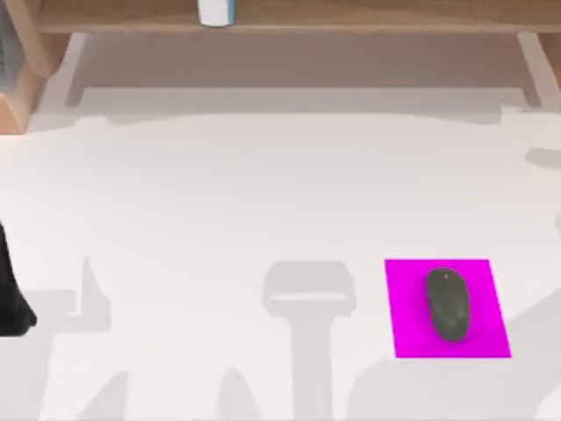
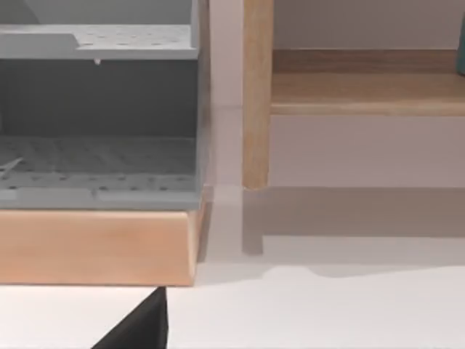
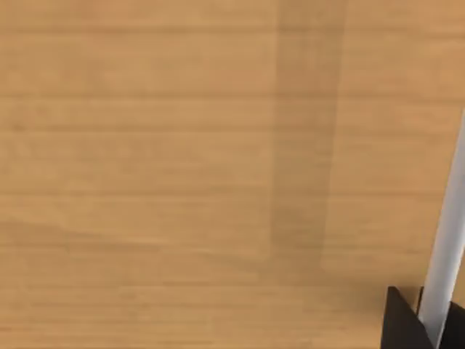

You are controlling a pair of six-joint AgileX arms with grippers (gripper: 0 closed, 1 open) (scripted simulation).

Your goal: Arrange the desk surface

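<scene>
The desk surface (image 1: 228,202) is a broad white tabletop. At its front right lies a magenta pad (image 1: 486,338) with a dark grey mouse (image 1: 447,303) resting on it. My left gripper (image 1: 12,294) is a dark shape at the desk's left edge, low over the white top. In the left wrist view a dark part of my left gripper (image 2: 138,331) points toward a grey perforated tray (image 2: 94,163) on a wooden base. A dark piece of my right gripper (image 3: 402,323) shows close against a tan wooden panel (image 3: 182,167), beside a thin white strip (image 3: 445,254).
A tan wooden shelf (image 1: 351,16) runs along the back, with an upright post (image 2: 256,94) and a board (image 2: 363,91). A white and blue object (image 1: 215,10) stands on it. The wooden base (image 1: 16,96) sits at the back left corner.
</scene>
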